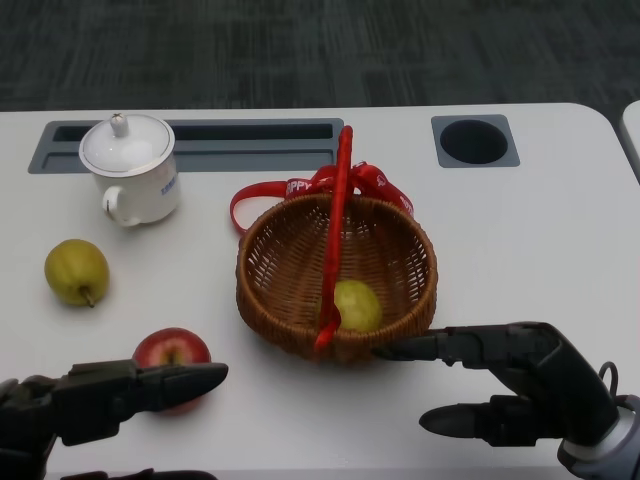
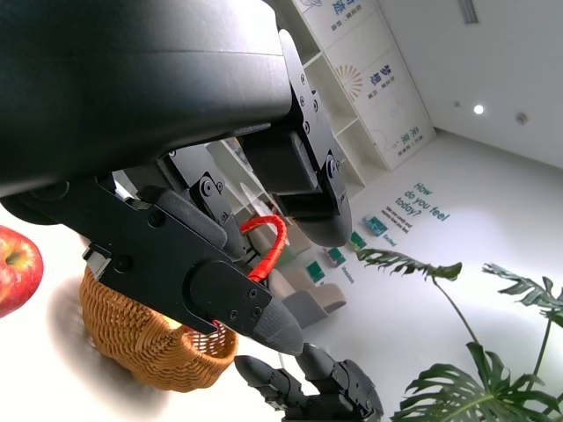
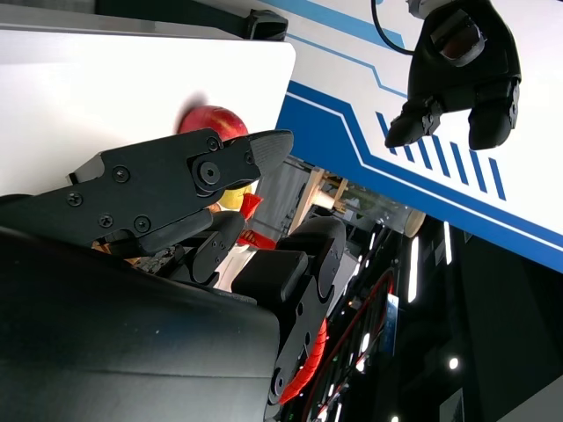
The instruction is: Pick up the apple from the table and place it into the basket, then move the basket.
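A red apple (image 1: 172, 350) lies on the white table (image 1: 520, 230) at the front left. My left hand (image 1: 105, 398) is right beside it, fingers stretched out along its near side, holding nothing. The wicker basket (image 1: 290, 265) with a red handle (image 1: 338, 220) stands mid-table with a yellow-green fruit (image 1: 357, 305) inside. My right hand (image 1: 510, 385) is at the front right, fingers apart, one fingertip reaching to the basket's near rim. The left wrist view shows the apple (image 2: 13, 268) and the basket (image 2: 149, 338). In the right wrist view the apple (image 3: 211, 119) peeks out past the fingers (image 3: 176, 185).
A green-yellow pear (image 1: 76, 270) lies on the table's left, beyond the apple. A white lidded cup (image 1: 130, 168) stands at the back left before a long grey recess (image 1: 250, 135). A square grey holder with a round hole (image 1: 474, 141) sits at the back right.
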You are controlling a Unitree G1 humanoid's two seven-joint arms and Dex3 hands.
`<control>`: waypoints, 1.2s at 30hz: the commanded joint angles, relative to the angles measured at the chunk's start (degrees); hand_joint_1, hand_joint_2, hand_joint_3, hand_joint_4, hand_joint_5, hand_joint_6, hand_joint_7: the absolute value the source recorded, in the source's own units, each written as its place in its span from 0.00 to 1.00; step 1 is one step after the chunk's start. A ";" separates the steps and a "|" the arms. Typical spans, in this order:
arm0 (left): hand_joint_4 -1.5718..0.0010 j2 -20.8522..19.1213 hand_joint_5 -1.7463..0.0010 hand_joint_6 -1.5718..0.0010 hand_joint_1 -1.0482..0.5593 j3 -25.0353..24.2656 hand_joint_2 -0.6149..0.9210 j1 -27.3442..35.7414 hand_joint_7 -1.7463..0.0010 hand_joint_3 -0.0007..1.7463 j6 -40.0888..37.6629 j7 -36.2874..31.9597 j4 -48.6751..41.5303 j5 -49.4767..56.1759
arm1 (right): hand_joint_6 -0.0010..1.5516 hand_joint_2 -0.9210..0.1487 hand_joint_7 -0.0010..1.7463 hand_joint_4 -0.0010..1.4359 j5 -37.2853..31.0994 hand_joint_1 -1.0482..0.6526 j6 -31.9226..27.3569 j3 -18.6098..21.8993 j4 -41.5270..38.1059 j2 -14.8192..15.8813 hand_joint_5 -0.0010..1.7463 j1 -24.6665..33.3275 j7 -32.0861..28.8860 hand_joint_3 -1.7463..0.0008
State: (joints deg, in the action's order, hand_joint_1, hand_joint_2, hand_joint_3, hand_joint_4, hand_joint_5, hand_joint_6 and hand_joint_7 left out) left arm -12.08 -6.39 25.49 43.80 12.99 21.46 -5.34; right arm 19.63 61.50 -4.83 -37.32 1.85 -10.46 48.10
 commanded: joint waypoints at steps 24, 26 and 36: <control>0.77 3.70 1.00 0.75 0.23 -8.86 0.86 -3.07 1.00 0.00 1.49 -8.21 -3.59 22.64 | 0.51 0.06 0.00 0.58 0.87 0.45 2.58 -0.10 -2.60 0.17 0.00 -1.82 1.75 1.00; 0.84 3.16 1.00 0.81 0.17 -9.12 0.87 -5.35 1.00 0.00 0.87 -10.10 -7.06 26.07 | 0.51 0.06 0.00 0.58 0.84 0.45 2.38 -0.09 -2.64 0.18 0.00 -1.95 1.88 1.00; 0.84 -0.49 0.99 0.81 0.21 -5.30 0.86 -18.85 0.99 0.00 2.51 -21.28 -33.41 33.66 | 0.51 0.05 0.00 0.58 1.57 0.45 1.63 -0.12 -1.69 1.14 0.00 -1.64 3.16 1.00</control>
State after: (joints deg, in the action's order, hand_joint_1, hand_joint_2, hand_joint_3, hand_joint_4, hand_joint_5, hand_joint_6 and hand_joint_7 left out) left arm -11.14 -12.25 8.11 46.18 -6.32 -8.60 27.31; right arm 20.50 63.55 -5.11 -39.44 1.98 -12.17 51.05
